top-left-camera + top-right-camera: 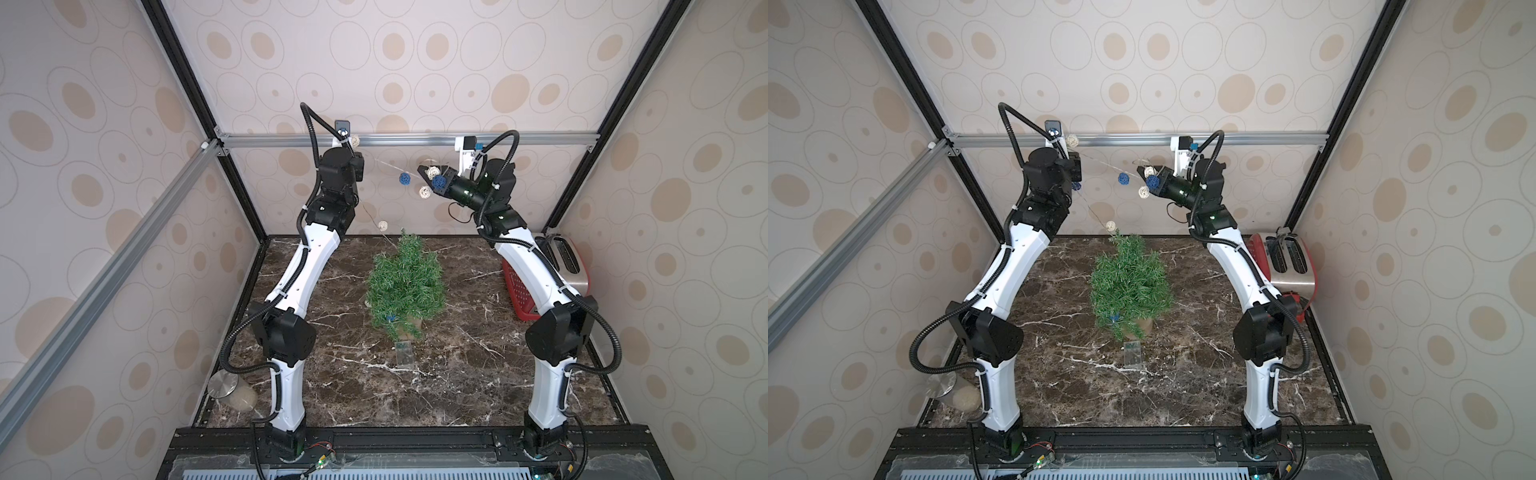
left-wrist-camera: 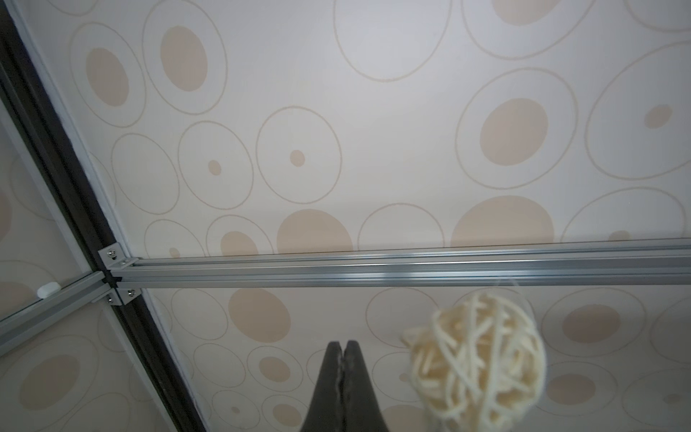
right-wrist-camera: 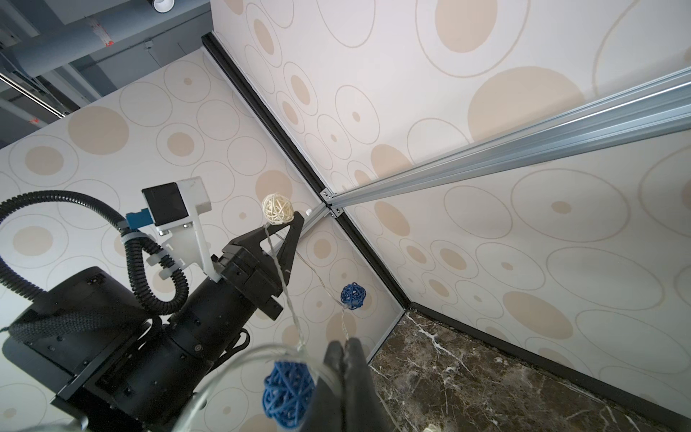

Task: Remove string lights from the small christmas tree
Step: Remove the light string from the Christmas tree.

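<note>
The small christmas tree (image 1: 405, 278) (image 1: 1129, 282) stands mid-table on a tan pot. The string lights' wire climbs from the treetop past a cream ball (image 1: 382, 225) to both raised grippers. My left gripper (image 1: 352, 145) (image 2: 344, 344) (image 3: 297, 218) is shut on the wire near the back rail, a cream ball (image 2: 478, 359) beside its tips. My right gripper (image 1: 420, 168) (image 3: 344, 346) is shut on the wire too, a blue ball (image 3: 288, 389) beside it and another (image 3: 353, 295) hanging between the arms. One blue ball (image 1: 390, 318) sits low in the branches. The clear battery box (image 1: 404, 353) lies before the pot.
A red toaster (image 1: 561, 257) stands at the back right, with a red basket (image 1: 517, 291) in front of it behind my right arm. A jar with a metal lid (image 1: 224, 384) stands on the table's front left corner. The aluminium rail (image 1: 415, 139) crosses the back wall at gripper height.
</note>
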Available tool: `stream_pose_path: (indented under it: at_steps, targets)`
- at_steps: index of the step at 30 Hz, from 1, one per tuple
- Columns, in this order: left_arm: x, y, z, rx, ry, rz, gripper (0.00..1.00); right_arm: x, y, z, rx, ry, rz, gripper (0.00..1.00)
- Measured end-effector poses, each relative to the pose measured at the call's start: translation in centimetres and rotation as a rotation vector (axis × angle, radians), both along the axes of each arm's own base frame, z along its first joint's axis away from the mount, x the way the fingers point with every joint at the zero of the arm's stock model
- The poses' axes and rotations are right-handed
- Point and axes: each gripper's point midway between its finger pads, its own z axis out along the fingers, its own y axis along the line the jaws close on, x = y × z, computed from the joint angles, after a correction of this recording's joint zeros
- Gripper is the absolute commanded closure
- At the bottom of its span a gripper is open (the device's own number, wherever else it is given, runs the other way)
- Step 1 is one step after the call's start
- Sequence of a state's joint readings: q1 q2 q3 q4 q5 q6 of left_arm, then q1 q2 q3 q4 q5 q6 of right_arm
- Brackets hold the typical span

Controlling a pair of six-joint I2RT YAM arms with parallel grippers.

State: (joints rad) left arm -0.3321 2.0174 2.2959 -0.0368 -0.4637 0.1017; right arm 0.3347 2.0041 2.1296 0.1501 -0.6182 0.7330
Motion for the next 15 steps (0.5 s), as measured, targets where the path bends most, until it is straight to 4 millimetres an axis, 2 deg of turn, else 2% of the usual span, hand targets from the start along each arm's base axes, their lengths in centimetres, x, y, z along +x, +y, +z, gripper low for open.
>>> stream_pose_path:
  at_steps: [7, 15]
  targets:
    - [-0.5, 1.1, 0.4, 0.019, -0.008, 0.081, 1.00, -0.3, 0.4, 0.0, -0.002, -0.001, 0.014, 1.00]
    - [-0.3, 0.5, 0.5, -0.017, -0.018, 0.019, 1.00, -0.6, 0.3, 1.4, -0.059, -0.009, 0.016, 0.99]
